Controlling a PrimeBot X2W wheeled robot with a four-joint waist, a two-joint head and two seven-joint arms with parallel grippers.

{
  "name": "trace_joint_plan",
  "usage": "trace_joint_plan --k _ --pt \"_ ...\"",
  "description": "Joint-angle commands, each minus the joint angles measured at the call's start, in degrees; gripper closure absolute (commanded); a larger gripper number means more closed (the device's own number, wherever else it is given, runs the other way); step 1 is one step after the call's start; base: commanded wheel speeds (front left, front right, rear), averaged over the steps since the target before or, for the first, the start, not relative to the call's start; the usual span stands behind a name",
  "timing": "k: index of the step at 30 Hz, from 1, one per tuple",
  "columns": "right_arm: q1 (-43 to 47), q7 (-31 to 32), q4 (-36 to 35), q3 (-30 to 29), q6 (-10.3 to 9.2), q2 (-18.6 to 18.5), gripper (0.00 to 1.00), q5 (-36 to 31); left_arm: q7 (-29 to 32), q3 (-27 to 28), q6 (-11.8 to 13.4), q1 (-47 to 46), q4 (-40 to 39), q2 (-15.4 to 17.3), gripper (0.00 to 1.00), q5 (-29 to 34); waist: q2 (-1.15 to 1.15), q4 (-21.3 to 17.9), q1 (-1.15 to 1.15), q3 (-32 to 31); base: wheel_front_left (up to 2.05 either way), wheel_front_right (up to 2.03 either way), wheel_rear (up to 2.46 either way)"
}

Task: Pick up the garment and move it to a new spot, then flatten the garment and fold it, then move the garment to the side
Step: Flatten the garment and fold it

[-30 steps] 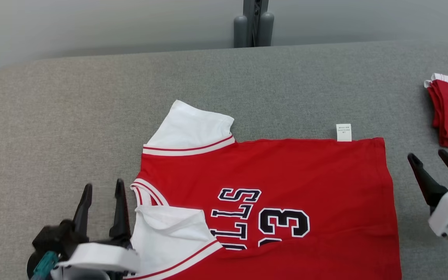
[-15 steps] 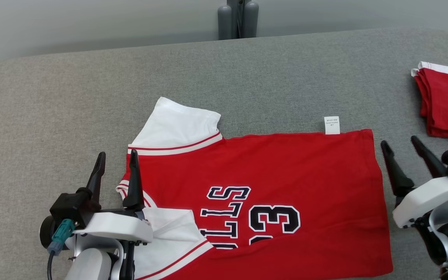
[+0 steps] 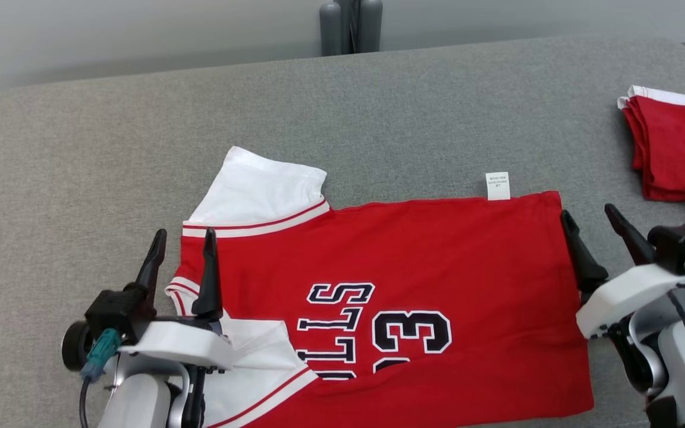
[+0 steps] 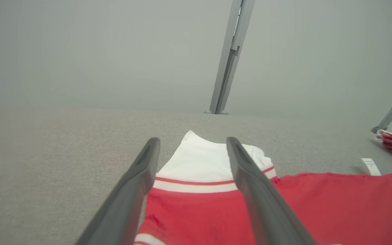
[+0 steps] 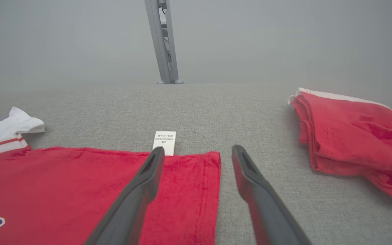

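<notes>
Your red garment (image 3: 408, 255) lies flat on the grey surface (image 3: 378, 107), mid-fold by the look of it. Your left gripper (image 3: 184, 235) at its shoulder and your right gripper (image 3: 587, 212) at its hem both stand spread, holding nothing. Next, you likely need an even pinch on both edges.

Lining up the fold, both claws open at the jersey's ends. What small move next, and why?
Probably lower both and pinch. The left claw straddles the shoulder edge of the jersey by the white sleeve; the right claw straddles the hem; both open, gripping nothing.
</notes>
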Motion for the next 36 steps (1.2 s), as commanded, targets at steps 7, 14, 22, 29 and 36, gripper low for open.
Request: trace_joint_plan --k 7,14,22,29,36 --pt "-7.2 2.9 3.4 2.1 0.02 -1.0 0.00 1.7 5.5 -2.6 -4.4 -11.4 6.8 5.3 0.00 3.2 0.00 -2.2 0.00 4.2 0.00 0.00 0.00" --pt "-14.0 5.3 8.2 5.7 0.02 -0.8 0.00 4.2 20.4 -4.8 -9.1 -24.0 10.6 11.6 0.00 -2.4 0.00 -4.3 0.00 8.5 0.00 0.00 0.00" --pt "-19.4 6.7 12.9 10.1 0.02 -0.4 0.00 8.0 37.1 -14.2 -9.5 -33.0 9.7 21.0 0.00 -16.2 0.00 -6.9 0.00 11.8 0.00 0.00 0.00" --pt "-23.3 6.7 15.7 15.2 0.02 -0.3 0.00 12.5 46.4 -21.4 -9.5 -38.3 7.6 28.6 0.00 -27.3 0.00 -8.8 0.00 13.9 0.00 0.00 0.00" --pt "-25.9 4.6 18.1 18.7 0.02 -0.4 0.00 15.2 47.7 -23.1 -9.5 -42.9 12.1 29.8 0.00 -29.5 0.00 -9.5 0.00 15.6 0.00 0.00 0.00"
